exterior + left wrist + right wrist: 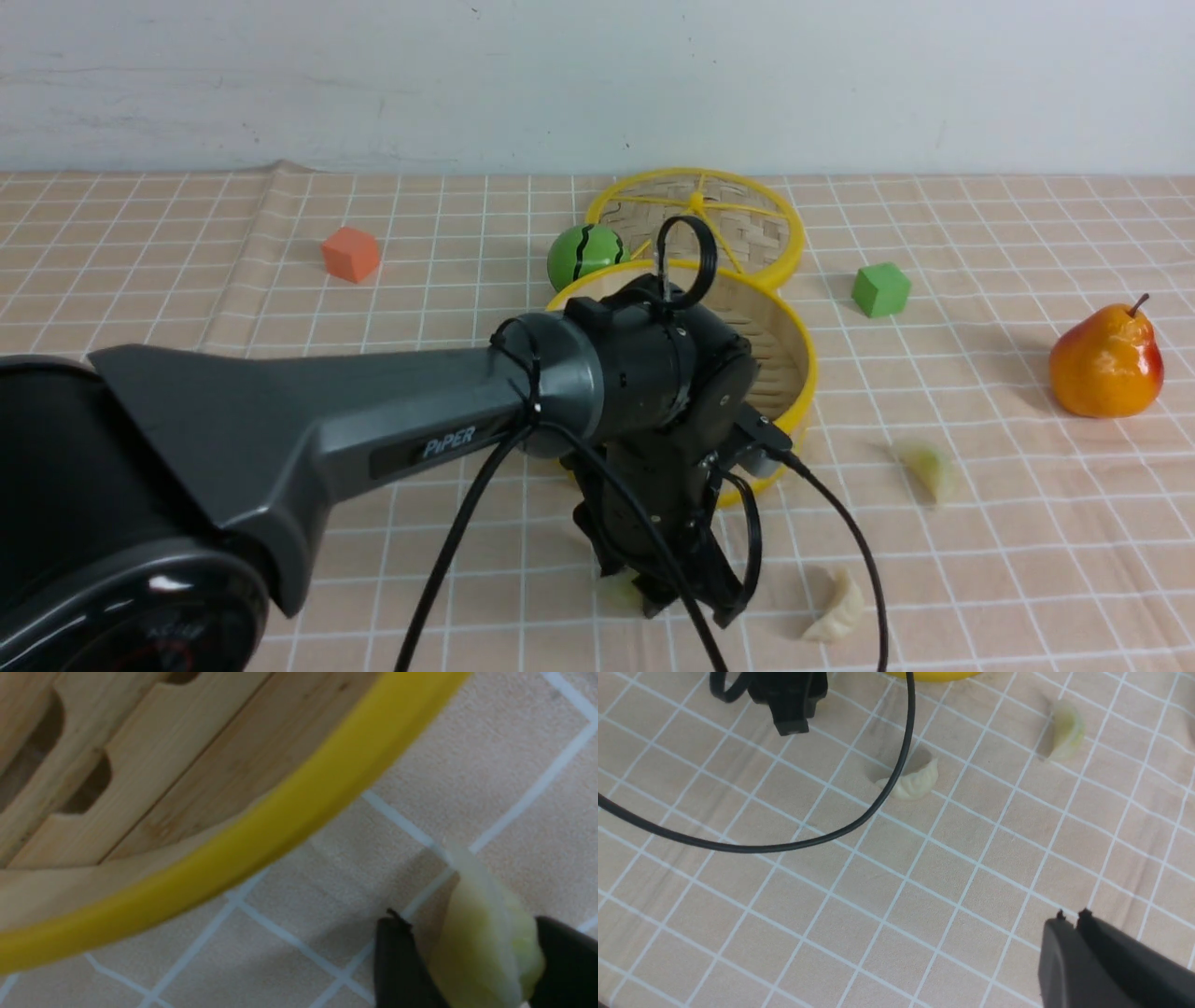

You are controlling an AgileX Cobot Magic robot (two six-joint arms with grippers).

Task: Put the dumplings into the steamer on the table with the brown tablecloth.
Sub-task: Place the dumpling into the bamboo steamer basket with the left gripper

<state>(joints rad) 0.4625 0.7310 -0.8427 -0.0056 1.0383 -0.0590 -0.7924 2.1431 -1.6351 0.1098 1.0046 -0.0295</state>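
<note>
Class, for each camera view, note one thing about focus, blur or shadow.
Front view: soft, even light, the pear casting a faint shadow leftward. Left wrist view: very close, steamer rim and green dumpling blurred. Right wrist view: sharpest, tablecloth grid crisp, white dumpling lightly shadowed.

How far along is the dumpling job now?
Done: nothing certain; the visible part of the steamer holds no dumpling, though the arm hides much of it. In hand: the left gripper has a pale green dumpling between its jaws, beside the steamer. Left: a second green dumpling and a cream dumpling lie on the cloth; I see no others.
</note>
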